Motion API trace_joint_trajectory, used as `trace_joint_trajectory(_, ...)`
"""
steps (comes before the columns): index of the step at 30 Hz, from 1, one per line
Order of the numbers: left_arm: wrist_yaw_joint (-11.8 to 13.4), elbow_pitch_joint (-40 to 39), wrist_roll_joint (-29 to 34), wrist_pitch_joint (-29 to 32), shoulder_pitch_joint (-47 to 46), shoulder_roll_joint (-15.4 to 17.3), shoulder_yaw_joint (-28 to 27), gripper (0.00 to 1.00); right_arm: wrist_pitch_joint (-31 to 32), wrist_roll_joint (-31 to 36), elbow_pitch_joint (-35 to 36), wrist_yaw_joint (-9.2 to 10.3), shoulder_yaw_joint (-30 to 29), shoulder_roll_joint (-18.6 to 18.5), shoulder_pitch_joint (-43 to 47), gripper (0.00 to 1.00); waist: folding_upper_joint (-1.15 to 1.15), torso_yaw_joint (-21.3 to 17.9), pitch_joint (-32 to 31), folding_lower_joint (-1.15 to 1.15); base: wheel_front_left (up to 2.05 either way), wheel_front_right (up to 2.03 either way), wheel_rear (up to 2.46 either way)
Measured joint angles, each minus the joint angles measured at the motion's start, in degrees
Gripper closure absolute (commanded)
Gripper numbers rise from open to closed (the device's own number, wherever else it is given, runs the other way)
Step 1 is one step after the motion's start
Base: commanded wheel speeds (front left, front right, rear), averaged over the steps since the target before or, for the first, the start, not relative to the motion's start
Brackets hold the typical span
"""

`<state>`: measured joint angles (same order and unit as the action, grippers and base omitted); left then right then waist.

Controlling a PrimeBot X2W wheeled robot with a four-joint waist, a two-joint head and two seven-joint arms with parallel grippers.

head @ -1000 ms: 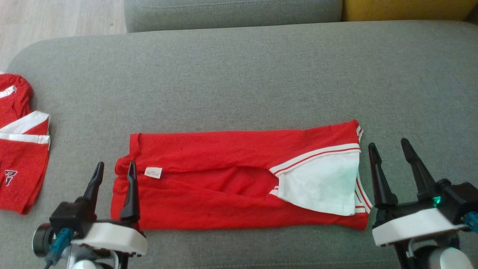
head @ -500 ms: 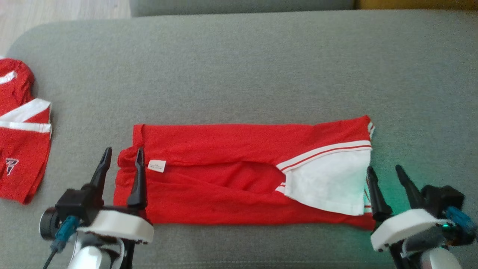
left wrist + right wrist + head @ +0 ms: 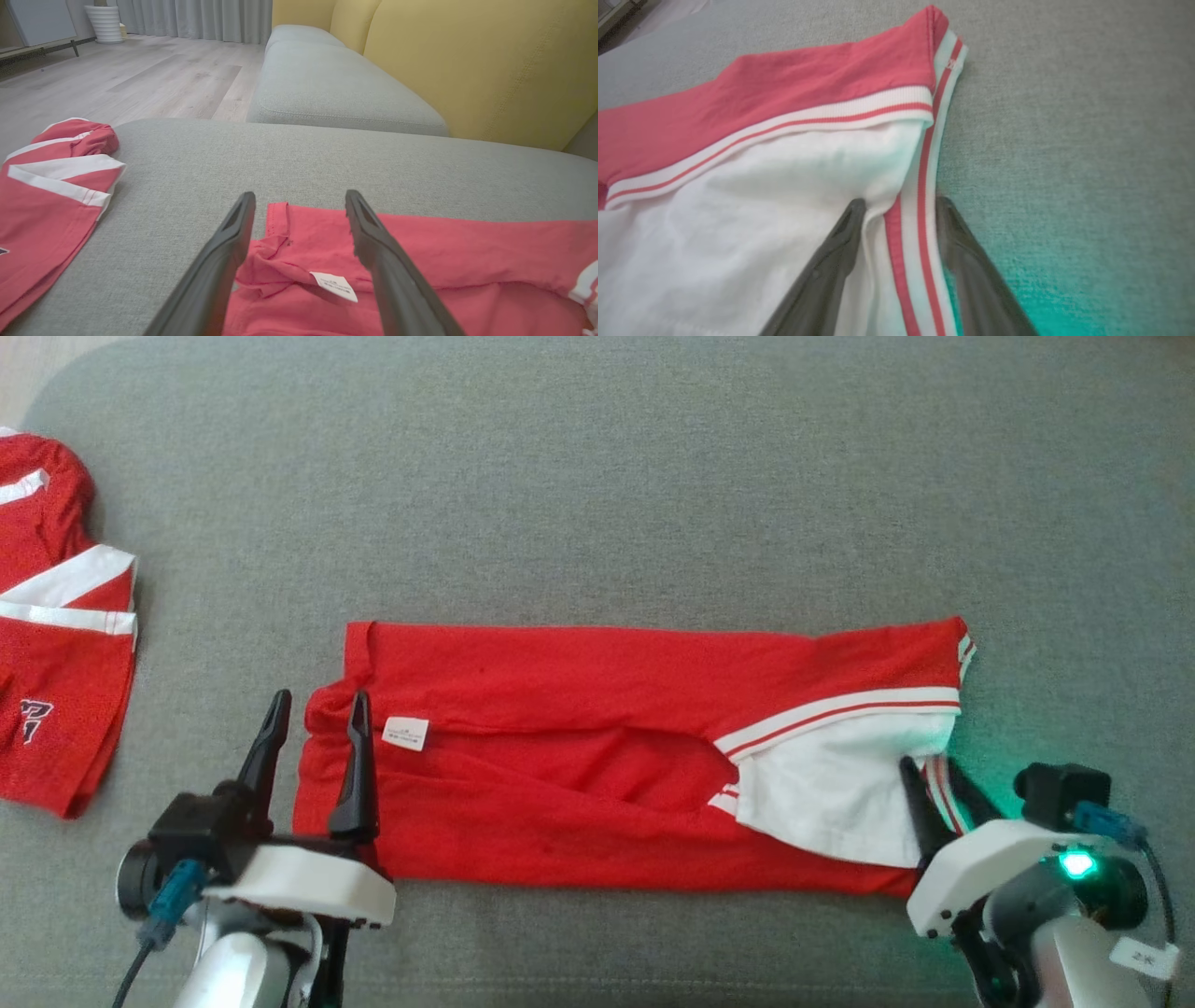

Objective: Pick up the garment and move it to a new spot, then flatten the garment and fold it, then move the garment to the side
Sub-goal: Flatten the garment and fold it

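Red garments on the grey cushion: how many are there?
2. The folded garment lies in the middle of the cushion; the second garment lies at its left edge, partly cropped. More could lie beyond.

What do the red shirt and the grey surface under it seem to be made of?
Red shirt: likely a light knit sports fabric, matte, with soft wrinkles and ribbed striped trim. Grey surface: seemingly a coarse woven upholstery, matte, its flecked weave showing.
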<state>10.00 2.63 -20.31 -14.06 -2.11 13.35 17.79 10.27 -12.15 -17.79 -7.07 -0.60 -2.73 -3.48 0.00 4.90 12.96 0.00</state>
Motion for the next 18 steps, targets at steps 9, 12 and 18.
trace_joint_trajectory(9, -0.45, 0.69, 0.02, -0.22, -0.37, -0.18, -0.29, 0.0, 1.35, -2.57, 1.4, -0.04, 0.7, 0.12, 0.13, 1.0, 0.0, -0.87, -0.29, 0.0, 0.0, 0.0, 0.0)
trace_joint_trajectory(12, -0.45, 0.67, 0.07, -0.23, -0.37, -0.19, -0.48, 0.0, 1.71, -2.64, 2.81, -0.04, -0.62, -0.04, 0.81, 1.0, 0.0, -1.32, -0.47, 0.0, 0.0, 0.0, 0.0)
trace_joint_trajectory(18, -0.44, 0.53, 0.18, -0.23, -0.36, -0.35, -1.34, 0.0, 4.11, -2.92, 6.1, -0.04, -6.67, -2.89, 0.81, 1.0, 0.0, -2.14, -0.68, 0.0, 0.0, 0.0, 0.0)
